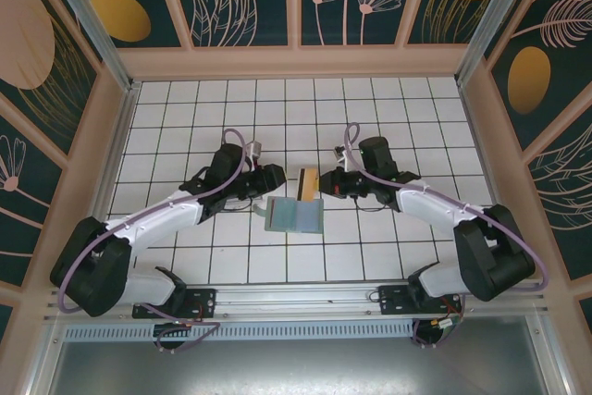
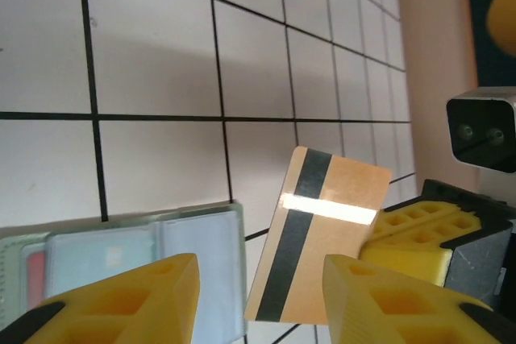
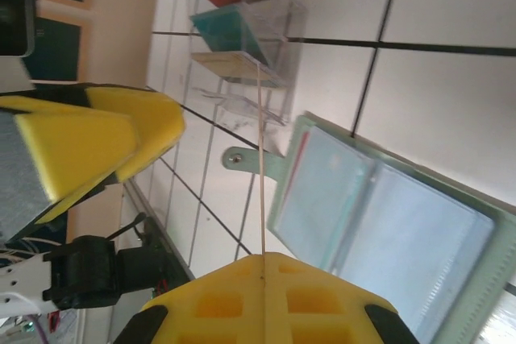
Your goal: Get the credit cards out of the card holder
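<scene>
The card holder (image 1: pixel 294 215) lies open on the tiles, light blue inside, with a red card edge (image 3: pixel 299 160) showing in a pocket. My right gripper (image 1: pixel 324 184) is shut on a tan credit card (image 1: pixel 309 182) with a black stripe (image 2: pixel 318 235), held upright on edge above the holder's far side. In the right wrist view the card (image 3: pixel 260 134) shows edge-on, rising from the closed fingers (image 3: pixel 262 262). My left gripper (image 1: pixel 277 179) stands open just left of the card, and its fingers (image 2: pixel 153 296) do not touch it.
A clear tray (image 3: pixel 242 22) holding red, teal and tan cards stands on the tiles beyond the holder. The holder's strap tab (image 3: pixel 242 159) sticks out toward the tray. White tiled floor spreads toward the back wall (image 1: pixel 296 62).
</scene>
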Controlling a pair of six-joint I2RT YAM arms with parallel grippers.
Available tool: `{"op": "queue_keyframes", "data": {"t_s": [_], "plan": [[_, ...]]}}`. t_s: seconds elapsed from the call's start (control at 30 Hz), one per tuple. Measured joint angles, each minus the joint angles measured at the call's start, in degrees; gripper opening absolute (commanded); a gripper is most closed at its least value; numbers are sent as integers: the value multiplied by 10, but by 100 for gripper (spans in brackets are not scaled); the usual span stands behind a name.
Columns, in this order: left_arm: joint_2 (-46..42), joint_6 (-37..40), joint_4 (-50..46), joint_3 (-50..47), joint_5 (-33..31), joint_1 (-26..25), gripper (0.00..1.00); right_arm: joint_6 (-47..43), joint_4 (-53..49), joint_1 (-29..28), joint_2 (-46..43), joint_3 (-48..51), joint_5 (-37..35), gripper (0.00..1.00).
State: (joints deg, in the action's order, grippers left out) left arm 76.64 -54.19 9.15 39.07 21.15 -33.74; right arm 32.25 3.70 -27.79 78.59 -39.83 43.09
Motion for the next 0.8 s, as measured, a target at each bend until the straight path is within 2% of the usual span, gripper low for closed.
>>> {"op": "queue_keyframes", "data": {"t_s": [0.13,0.43,0.63,0.8], "plan": [[-1,-37,53,-30,38,13,40,11,33,0,-7,0,23,0],[0,-79,129,-33,92,13,34,34,82,-21,-7,0,48,0],[1,-82,134,-38,95,16,34,48,108,-27,1,0,53,0],[0,-78,121,-40,88,16,38,52,111,-27,3,0,53,0]]}}
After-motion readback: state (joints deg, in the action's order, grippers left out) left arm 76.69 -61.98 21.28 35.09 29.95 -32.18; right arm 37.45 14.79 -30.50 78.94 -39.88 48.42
